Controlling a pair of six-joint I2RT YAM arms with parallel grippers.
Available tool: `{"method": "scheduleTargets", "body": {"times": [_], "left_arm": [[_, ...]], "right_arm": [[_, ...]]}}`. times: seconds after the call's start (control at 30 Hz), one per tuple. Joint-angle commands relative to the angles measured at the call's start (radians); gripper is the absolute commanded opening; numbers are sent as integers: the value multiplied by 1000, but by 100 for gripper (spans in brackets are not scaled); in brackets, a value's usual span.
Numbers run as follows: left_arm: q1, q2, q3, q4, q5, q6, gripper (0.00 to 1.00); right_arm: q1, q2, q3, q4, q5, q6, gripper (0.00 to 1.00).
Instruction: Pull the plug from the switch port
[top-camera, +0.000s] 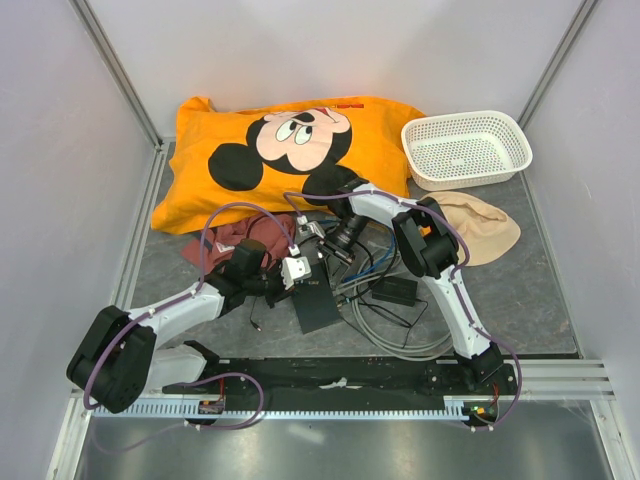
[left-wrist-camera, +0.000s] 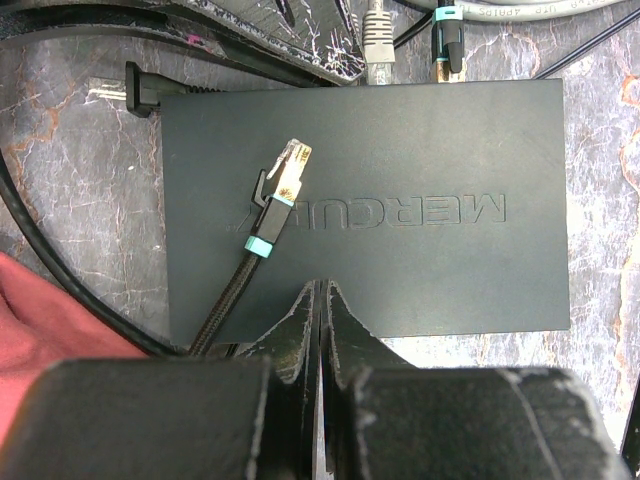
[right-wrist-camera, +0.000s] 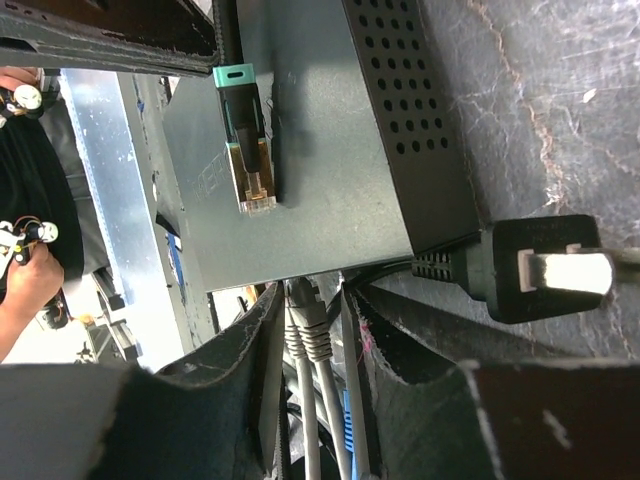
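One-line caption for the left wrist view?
Shut left gripper over the grey switch; an unplugged braided cable lies on top.

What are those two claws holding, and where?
The left gripper is shut on nothing. The right gripper straddles the light grey cable ends at the flat dark grey switch box; whether it grips them cannot be told.

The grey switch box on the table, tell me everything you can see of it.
The switch box is a flat, matte dark grey rectangle lying flat on the marbled table, with MERCU lettering moulded on top and vent holes along one side. A loose braided cable's clear plug rests on its lid. Grey plugs sit at its port edge, straddled by the right claw; the shut left claw is over the opposite edge.
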Motion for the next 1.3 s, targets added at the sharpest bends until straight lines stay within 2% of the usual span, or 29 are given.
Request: {"method": "scheduleTargets", "body": {"times": [0.0, 0.2, 0.3, 0.4, 0.53, 1.03, 1.27], "left_arm": [[8, 46, -33, -127, -72, 26, 2], [8, 46, -33, -127, -73, 26, 2], [8, 45, -33, -125, -72, 24, 1], [8, 46, -31, -125, -72, 24, 2], [8, 48, -31, -125, -73, 24, 2], [8, 45, -33, -124, -73, 24, 1], [8, 41, -34, -125, -70, 24, 2]], "right_arm": [[23, 11, 43, -103, 1, -13, 36], [29, 16, 52, -104, 17, -8, 33], [33, 25, 59, -103, 31, -2, 25], [32, 25, 58, -103, 37, 4, 12], [33, 22, 59, -104, 63, 4, 7], [36, 8, 40, -103, 216, -26, 2], [35, 5, 24, -103, 238, -32, 1]]}}
